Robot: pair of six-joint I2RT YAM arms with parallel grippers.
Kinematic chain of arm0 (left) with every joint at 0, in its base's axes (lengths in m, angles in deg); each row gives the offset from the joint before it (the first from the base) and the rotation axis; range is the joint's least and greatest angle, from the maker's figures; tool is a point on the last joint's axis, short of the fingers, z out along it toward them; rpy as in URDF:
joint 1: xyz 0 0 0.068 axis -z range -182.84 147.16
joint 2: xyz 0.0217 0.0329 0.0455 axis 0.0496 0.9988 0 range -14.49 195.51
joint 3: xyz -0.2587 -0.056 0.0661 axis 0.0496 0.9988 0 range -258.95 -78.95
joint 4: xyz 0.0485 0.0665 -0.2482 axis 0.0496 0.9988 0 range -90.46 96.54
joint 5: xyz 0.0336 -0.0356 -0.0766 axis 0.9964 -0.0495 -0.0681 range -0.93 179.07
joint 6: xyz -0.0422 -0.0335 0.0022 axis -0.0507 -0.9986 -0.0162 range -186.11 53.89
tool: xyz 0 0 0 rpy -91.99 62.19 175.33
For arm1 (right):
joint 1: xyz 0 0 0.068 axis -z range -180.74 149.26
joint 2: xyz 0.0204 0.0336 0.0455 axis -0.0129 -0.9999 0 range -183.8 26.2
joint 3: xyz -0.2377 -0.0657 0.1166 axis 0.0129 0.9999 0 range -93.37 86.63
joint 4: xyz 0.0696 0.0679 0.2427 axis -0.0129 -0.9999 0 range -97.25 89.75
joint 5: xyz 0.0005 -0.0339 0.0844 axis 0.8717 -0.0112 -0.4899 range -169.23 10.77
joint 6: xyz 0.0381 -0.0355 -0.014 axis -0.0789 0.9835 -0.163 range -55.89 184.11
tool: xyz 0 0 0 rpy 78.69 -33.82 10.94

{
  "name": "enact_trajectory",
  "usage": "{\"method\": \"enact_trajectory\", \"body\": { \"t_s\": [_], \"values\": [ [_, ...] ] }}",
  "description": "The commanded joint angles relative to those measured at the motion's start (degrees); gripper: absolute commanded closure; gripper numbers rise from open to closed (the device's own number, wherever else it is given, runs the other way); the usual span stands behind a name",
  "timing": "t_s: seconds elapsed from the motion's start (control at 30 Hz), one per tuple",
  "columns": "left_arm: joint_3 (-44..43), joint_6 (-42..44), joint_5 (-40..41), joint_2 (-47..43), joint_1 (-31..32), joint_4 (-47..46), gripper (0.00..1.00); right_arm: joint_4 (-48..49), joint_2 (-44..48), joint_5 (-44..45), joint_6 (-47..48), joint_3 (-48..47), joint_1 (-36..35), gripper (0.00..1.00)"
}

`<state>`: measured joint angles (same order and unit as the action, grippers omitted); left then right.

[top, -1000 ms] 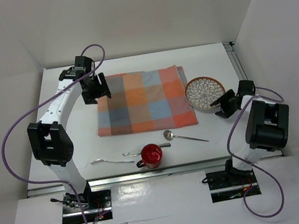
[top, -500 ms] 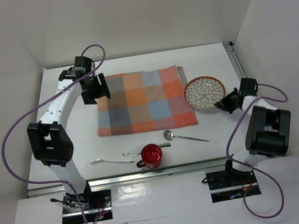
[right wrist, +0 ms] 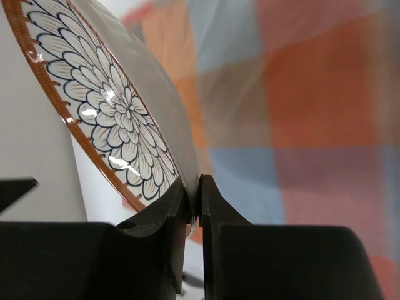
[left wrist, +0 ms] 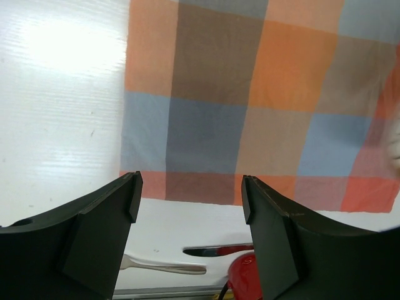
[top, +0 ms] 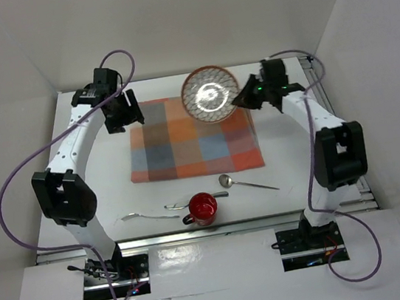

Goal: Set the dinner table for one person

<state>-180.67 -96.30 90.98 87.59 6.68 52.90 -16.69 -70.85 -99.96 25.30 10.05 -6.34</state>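
My right gripper (top: 241, 99) is shut on the rim of a flower-patterned plate with an orange edge (top: 209, 94) and holds it tilted in the air over the back right of the checked cloth (top: 191, 140). In the right wrist view the plate (right wrist: 119, 106) stands on edge between my pinched fingers (right wrist: 195, 200). My left gripper (top: 122, 118) is open and empty above the cloth's back left corner; its view looks down on the cloth (left wrist: 250, 100). The white dinner table (top: 103, 201) carries a red cup (top: 202, 208), a fork (top: 148, 216), a knife (top: 192, 201) and a spoon (top: 245, 182) near the front.
A metal rail (top: 196, 232) runs along the table's near edge. White walls enclose the table on three sides. The left wrist view also shows the fork (left wrist: 165, 265), the knife (left wrist: 215, 250) and the red cup (left wrist: 245, 275) beyond the cloth's front edge.
My right gripper has lifted the plate from the table at the cloth's right and swung it up and left over the cloth's back right corner. The left arm shifted slightly back.
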Motion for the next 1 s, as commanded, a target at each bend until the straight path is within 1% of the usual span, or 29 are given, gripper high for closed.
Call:
{"method": "enact_trajectory", "body": {
  "t_s": [0.0,0.03,0.07,0.1,0.13,0.2,0.37,0.5,0.53,0.57,0.6,0.67,0.7,0.73,0.8,0.83,0.9,0.93,0.97],
  "values": [
    [1.8,-3.4,4.7,-7.1,0.2,2.4,0.18,0.8,-5.3,-5.8,0.8,-6.0,-5.5,1.00],
    [2.4,-4.0,6.2,-8.0,0.2,2.4,0.18,0.8,-6.8,-6.9,0.8,-7.0,-6.3,1.00],
    [3.2,-5.3,6.2,-8.8,0.2,1.8,0.18,0.8,-10.0,-7.7,0.8,-8.3,-7.7,1.00],
    [3.2,-5.3,6.2,-9.6,-0.3,0.8,0.18,-0.7,-11.3,-7.7,0.1,-9.7,-8.4,1.00],
    [4.0,-5.3,4.9,-10.8,-0.3,0.0,0.18,-0.7,-12.4,-8.5,0.1,-11.6,-9.1,1.00],
    [4.0,-5.3,4.9,-11.4,-0.3,-0.5,0.18,0.5,-14.7,-9.8,-0.4,-12.4,-10.2,1.00],
    [4.0,-5.3,3.5,-10.9,-0.3,0.0,0.18,1.1,-18.8,-11.3,-1.5,-13.5,-10.7,1.00],
    [4.7,-5.3,3.0,-10.9,-0.3,0.0,0.18,-1.4,-22.5,-12.5,-2.1,-15.0,-10.7,1.00],
    [5.2,-5.3,3.0,-10.9,-0.3,0.0,0.18,-2.9,-22.5,-12.5,-2.1,-15.7,-10.7,0.96],
    [5.2,-5.3,3.0,-10.9,-0.3,0.0,0.18,-3.9,-23.4,-12.5,-1.5,-16.7,-10.7,0.89],
    [5.2,-5.3,3.0,-10.9,-0.3,0.0,0.18,-4.9,-24.1,-13.0,-0.6,-16.7,-10.7,0.72],
    [5.2,-5.3,2.4,-10.9,-0.3,0.0,0.18,-7.4,-24.1,-12.3,0.0,-17.6,-10.7,0.53],
    [5.2,-5.3,2.4,-10.9,-0.3,0.0,0.18,-7.9,-23.4,-11.3,0.8,-17.6,-10.7,0.37],
    [5.2,-5.3,1.8,-10.9,-0.3,0.0,0.18,-9.1,-22.7,-10.5,0.8,-17.6,-10.7,0.30],
    [5.2,-5.3,1.3,-10.9,-0.3,0.0,0.18,-11.0,-21.3,-8.2,2.7,-18.2,-10.7,0.19],
    [5.2,-5.3,1.3,-10.9,-0.3,-0.6,0.18,-12.0,-19.5,-5.4,3.2,-18.8,-10.7,0.14],
    [5.2,-5.3,0.7,-10.9,-0.3,-0.6,0.18,-15.2,-17.0,-2.1,4.3,-18.8,-10.7,0.12],
    [5.2,-4.7,0.7,-10.9,-0.3,-0.6,0.18,-16.0,-13.6,1.1,5.1,-18.8,-10.7,0.12],
    [4.5,-4.7,0.7,-10.3,-0.3,-0.6,0.18,-17.1,-11.8,2.5,5.7,-18.2,-10.7,0.12]
  ]
}}
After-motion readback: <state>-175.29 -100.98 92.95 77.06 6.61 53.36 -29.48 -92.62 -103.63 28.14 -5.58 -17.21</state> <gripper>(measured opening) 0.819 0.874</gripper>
